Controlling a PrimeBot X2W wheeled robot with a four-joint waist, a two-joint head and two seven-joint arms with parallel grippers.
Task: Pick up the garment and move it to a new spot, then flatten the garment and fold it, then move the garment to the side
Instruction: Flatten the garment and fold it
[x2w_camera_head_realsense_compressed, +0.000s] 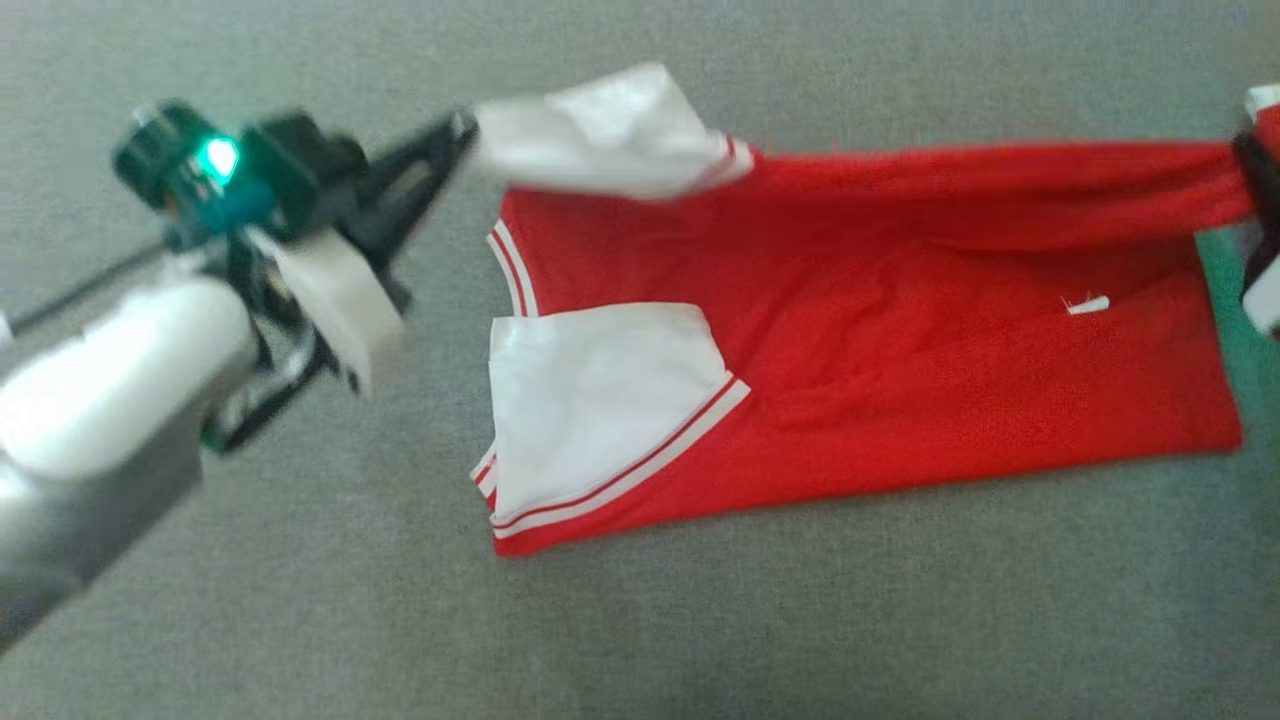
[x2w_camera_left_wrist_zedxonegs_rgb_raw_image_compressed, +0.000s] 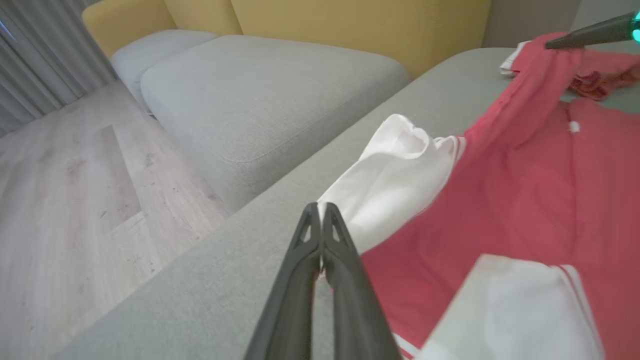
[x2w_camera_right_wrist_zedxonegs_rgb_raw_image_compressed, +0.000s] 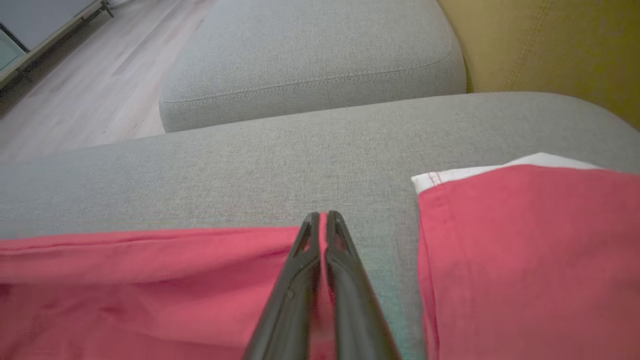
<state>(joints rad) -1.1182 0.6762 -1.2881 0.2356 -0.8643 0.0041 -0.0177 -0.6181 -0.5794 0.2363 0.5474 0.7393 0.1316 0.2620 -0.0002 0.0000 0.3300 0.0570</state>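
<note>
The garment (x2w_camera_head_realsense_compressed: 900, 330) is a red shirt with white sleeves, lying spread on the grey cushion (x2w_camera_head_realsense_compressed: 300, 600). Its far edge is lifted and stretched between both grippers. My left gripper (x2w_camera_head_realsense_compressed: 465, 125) is shut on the tip of the raised white sleeve (x2w_camera_head_realsense_compressed: 610, 125). The left wrist view has those fingers (x2w_camera_left_wrist_zedxonegs_rgb_raw_image_compressed: 320, 207) pinched on that sleeve (x2w_camera_left_wrist_zedxonegs_rgb_raw_image_compressed: 390, 185). At the right edge my right gripper (x2w_camera_head_realsense_compressed: 1245, 165) is shut on the red hem corner. Its wrist view shows the fingers (x2w_camera_right_wrist_zedxonegs_rgb_raw_image_compressed: 322, 216) closed on red fabric (x2w_camera_right_wrist_zedxonegs_rgb_raw_image_compressed: 150, 280). The other white sleeve (x2w_camera_head_realsense_compressed: 600, 400) lies flat on the body.
Another red cloth with a white edge (x2w_camera_right_wrist_zedxonegs_rgb_raw_image_compressed: 525, 250) lies just beyond the right gripper. A second grey cushion (x2w_camera_left_wrist_zedxonegs_rgb_raw_image_compressed: 260, 95) and a yellow sofa back (x2w_camera_left_wrist_zedxonegs_rgb_raw_image_compressed: 350, 25) stand past the cushion's far edge. Wooden floor (x2w_camera_left_wrist_zedxonegs_rgb_raw_image_compressed: 60, 200) lies below.
</note>
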